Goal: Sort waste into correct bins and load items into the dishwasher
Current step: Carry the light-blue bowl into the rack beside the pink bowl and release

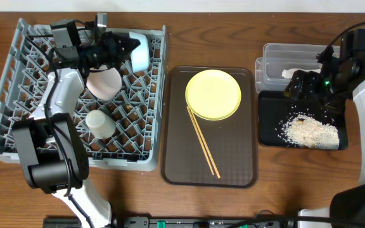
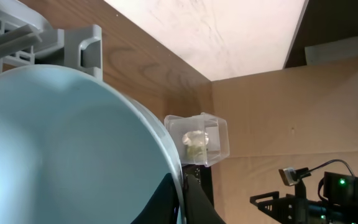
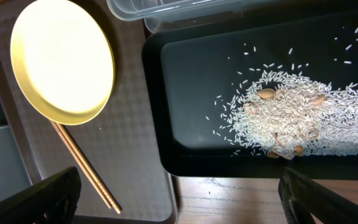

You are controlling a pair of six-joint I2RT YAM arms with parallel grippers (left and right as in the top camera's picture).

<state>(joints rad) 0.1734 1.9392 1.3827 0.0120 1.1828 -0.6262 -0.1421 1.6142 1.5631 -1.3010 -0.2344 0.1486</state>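
Two arms at worktop.

Left end: grey rack (image 1: 5,107) fills this end, from far edge almost to near edge. L gripper (image 1: 124,45) sits over rack's far-right corner, clenched on rim of blue bowl (image 1: 140,52). Wrist view shows the rim running between the dark fingers (image 2: 199,202), w/ bowl standing on edge by the rack wall. White bowl (image 1: 103,81) is tipped among pegs, just nearer than L gripper. Cup (image 1: 99,123) is also in rack, closer to near edge, just beside white bowl.

Ctr: brown serving tray (image 1: 233,158) lies just right of rack. Yellow plate (image 1: 213,94) lies flat on its far half. Chopsticks (image 1: 203,142), 2, lie side by side, running diagonally from plate's near-left rim toward tray's near edge. Can't tell if far ends touch plate or tuck under it.

Right end: clear tub (image 1: 277,54) sits toward far edge, w/ white napkin (image 1: 294,73) inside. Black tray (image 1: 270,123) sits right against it on near side. Rice (image 1: 309,132) is heaped in black tray's right half, w/ loose grains scattered leftward and a few tan bits mixed in. R gripper (image 1: 301,83) hangs approx where tub meets black tray, fingers spread wide, nothing between them.
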